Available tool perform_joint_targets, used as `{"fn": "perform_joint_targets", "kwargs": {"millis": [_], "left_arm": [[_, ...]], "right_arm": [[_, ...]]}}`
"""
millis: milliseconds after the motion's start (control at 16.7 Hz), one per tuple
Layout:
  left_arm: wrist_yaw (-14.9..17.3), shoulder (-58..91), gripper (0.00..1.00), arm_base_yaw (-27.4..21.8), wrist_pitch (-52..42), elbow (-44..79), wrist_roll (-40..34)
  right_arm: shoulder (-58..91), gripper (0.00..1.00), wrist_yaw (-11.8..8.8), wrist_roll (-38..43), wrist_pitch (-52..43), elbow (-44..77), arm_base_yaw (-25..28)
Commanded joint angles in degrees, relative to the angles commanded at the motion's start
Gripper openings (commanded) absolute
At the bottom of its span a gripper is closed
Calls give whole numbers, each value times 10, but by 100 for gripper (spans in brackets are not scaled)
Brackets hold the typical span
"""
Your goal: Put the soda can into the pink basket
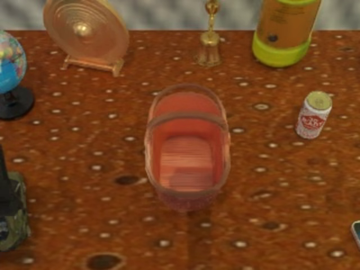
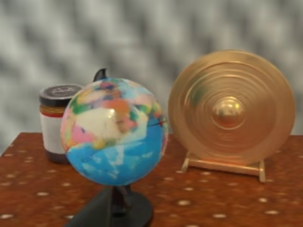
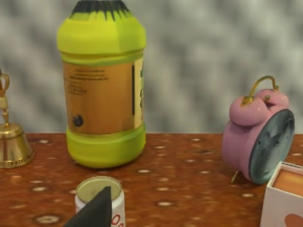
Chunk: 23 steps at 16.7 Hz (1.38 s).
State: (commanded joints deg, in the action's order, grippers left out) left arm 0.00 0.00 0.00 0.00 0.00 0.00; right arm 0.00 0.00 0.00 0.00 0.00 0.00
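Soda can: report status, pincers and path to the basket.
Soda can upright on table, right of pink basket, not gripped. Basket empty. Right pincer's dark fingertip near can; left pincer partly seen. Path clear.

Soda can (image 1: 313,115) unobstructed above — big orange bottle (image 1: 286,29) close behind

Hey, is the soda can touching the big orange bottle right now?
Apart. The top view shows bare table between the soda can and the orange bottle; the right wrist view shows the same gap.
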Motion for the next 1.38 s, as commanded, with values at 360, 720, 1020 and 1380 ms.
{"fn": "perform_joint_targets", "kwargs": {"millis": [360, 720, 1020, 1380], "left_arm": [[0, 0, 100, 0, 0, 0, 0], [0, 0, 100, 0, 0, 0, 0], [0, 0, 100, 0, 0, 0, 0], [0, 0, 100, 0, 0, 0, 0]], "right_arm": [[59, 100, -4, -18, -39, 57, 10], [322, 100, -5, -86, -193, 290, 32], [645, 100, -1, -163, -368, 559, 54], [1029, 100, 3, -252, -570, 881, 79]]}}
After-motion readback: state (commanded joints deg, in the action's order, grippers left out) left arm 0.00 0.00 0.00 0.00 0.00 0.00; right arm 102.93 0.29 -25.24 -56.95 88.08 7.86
